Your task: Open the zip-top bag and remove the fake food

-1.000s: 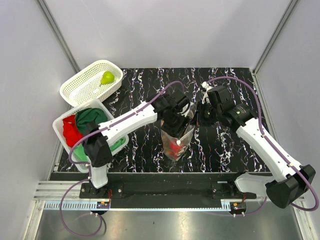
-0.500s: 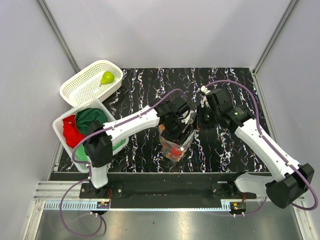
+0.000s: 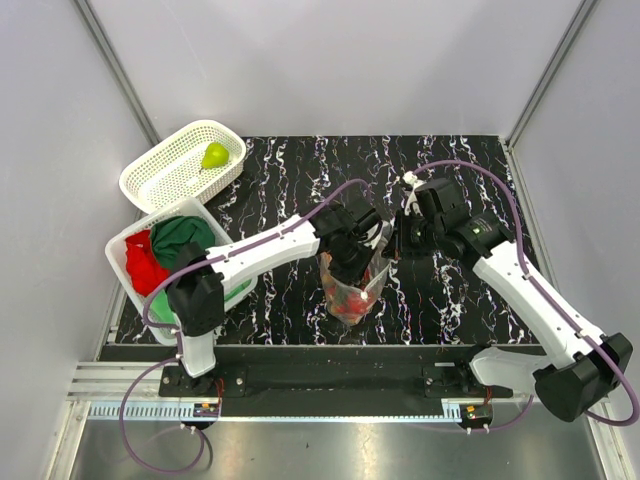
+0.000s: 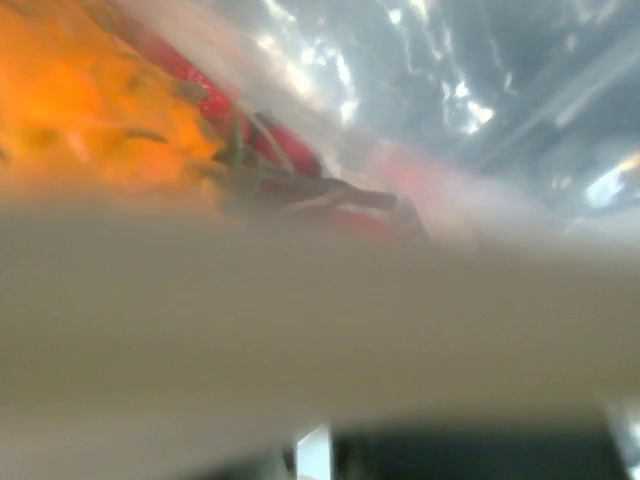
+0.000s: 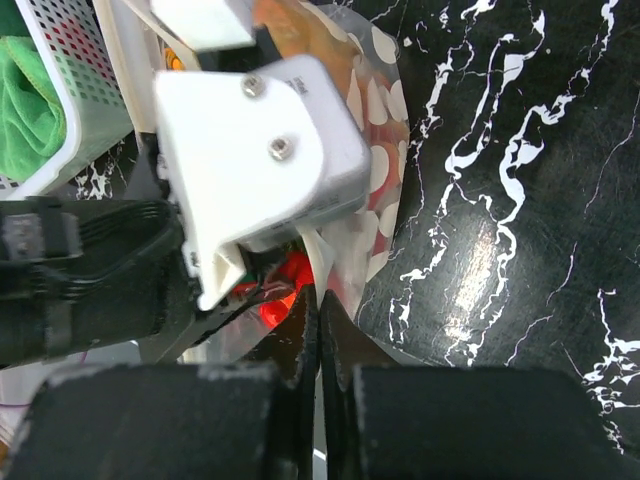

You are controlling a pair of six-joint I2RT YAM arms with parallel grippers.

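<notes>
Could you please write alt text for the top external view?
A clear polka-dot zip-top bag holding red fake food sits on a black marbled table; the left gripper dips into its top, the right gripper is shut on its rim. A green pear lies in a white basket at far left.

A black table top (image 3: 450,160) veined with white marbling fills the floor of a booth with plain grey walls (image 3: 330,60). At its far left corner sits an oval white perforated basket (image 3: 170,172). Just nearer, at the left edge, stands a squarer white bin (image 3: 116,258) holding a crumpled red cloth (image 3: 143,262) and a green cloth (image 3: 182,236) side by side; the green seems to continue along the bin's near side, partly hidden. An aluminium rail (image 3: 330,410) runs along the near edge.
</notes>
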